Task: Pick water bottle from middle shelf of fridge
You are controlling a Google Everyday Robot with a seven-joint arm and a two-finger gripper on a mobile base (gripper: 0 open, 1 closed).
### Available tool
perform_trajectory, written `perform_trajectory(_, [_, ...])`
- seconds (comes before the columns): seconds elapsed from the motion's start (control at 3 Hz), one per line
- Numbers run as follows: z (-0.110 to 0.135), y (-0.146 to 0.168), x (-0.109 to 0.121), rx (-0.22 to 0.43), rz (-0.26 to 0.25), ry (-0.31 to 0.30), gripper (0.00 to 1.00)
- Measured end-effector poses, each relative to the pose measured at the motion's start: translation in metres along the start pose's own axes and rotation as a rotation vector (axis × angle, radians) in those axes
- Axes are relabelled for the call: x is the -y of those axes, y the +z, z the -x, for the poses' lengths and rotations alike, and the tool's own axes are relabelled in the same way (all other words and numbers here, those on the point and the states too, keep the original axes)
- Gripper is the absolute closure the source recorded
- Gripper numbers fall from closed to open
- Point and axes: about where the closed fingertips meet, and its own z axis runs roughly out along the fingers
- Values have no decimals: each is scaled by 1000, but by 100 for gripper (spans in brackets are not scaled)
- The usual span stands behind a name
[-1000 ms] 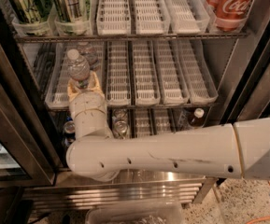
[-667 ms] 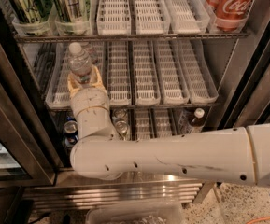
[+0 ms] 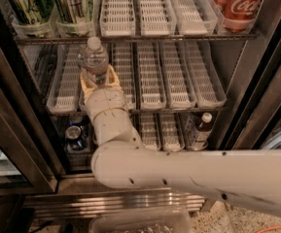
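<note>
The water bottle (image 3: 94,56), clear and ribbed with a white cap, stands upright between the yellowish fingers (image 3: 85,84) of my gripper (image 3: 97,79). The gripper is shut on its lower part and holds it above the front of the middle shelf (image 3: 179,81), in the second lane from the left. The white arm (image 3: 188,174) runs from the lower right up to the gripper. The fridge (image 3: 256,81) has a dark steel frame and its door is open. The bottle's label is hidden by the gripper.
Green cans (image 3: 28,4) stand on the top shelf at the left and red cola cans (image 3: 239,4) at the right. On the bottom shelf are a dark-liquid bottle with white cap (image 3: 201,130) and a blue can (image 3: 74,135). A clear bin (image 3: 140,222) lies below.
The gripper has risen with the water bottle in it, lifting it from the lane tray up toward the top shelf's front edge. The arm has shifted slightly right.
</note>
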Motion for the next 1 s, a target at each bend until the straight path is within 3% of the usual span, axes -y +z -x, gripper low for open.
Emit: perform_trajectory(1.0, [11,-66,115,-125,82,159,100])
